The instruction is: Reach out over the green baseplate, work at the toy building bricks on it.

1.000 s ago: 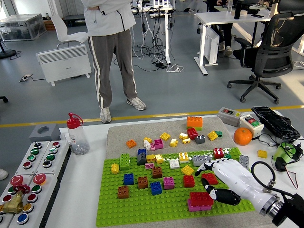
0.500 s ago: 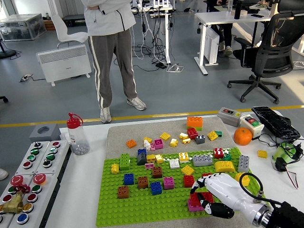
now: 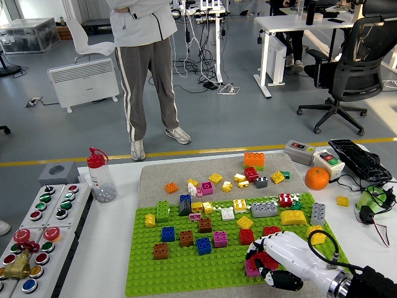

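white hand (image 3: 277,261), black fingertips, black looping cable

A studded green baseplate (image 3: 186,273) of matt plastic is seen on a smooth white worktop (image 3: 111,248), partly laid over a grey mat (image 3: 155,177) that looks felt-like and rough. Glossy plastic toy bricks (image 3: 205,246) are scattered across both. The right hand (image 3: 273,264) is cased in shiny white plastic with black joints. A clear plastic bottle (image 3: 99,176) is capped in red, and an orange (image 3: 317,178) shows dimpled skin.
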`<state>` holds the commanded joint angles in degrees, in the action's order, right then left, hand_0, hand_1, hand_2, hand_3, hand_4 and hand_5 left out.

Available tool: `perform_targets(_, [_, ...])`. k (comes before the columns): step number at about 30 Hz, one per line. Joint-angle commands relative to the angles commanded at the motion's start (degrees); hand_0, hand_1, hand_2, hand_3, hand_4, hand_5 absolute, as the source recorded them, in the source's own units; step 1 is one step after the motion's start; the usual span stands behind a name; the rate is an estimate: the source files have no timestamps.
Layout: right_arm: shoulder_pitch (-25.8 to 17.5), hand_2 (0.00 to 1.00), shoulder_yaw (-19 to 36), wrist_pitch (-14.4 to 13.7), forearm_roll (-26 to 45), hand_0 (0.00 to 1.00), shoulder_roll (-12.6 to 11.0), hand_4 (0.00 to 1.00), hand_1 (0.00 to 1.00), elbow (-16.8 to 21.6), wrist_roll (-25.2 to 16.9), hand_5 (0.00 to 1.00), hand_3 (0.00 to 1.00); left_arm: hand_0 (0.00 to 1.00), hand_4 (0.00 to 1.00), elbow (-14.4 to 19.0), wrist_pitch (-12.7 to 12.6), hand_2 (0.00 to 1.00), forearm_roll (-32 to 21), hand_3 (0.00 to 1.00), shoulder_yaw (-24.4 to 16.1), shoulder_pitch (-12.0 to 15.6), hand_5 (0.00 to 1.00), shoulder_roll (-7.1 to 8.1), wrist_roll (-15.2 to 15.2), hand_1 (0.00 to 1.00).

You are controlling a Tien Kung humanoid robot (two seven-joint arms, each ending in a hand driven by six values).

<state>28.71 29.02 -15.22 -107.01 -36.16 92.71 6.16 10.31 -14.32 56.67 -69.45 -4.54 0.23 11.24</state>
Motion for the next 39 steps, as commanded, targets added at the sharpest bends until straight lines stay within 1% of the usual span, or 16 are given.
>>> perform_targets(24, [0.1, 0.62, 0.14, 1.18, 0.31, 0.588, 0.3, 0.314, 0.631, -1.35, 0.52, 0.181, 0.581, 0.663, 0.239, 0.0, 0.04, 0.567, -0.23, 0.455, 0.17, -0.39, 0.998, 0.06, -0.09, 0.612])
perform_targets(39, [0.11, 0.62, -0.13, 2.11, 0.44, 0.585, 0.32, 0.321, 0.63, -1.4, 0.69, 0.185, 0.579, 0.663, 0.239, 0.0, 0.02, 0.566, -0.11, 0.453, 0.12, -0.39, 0.998, 0.03, 0.01, 0.612])
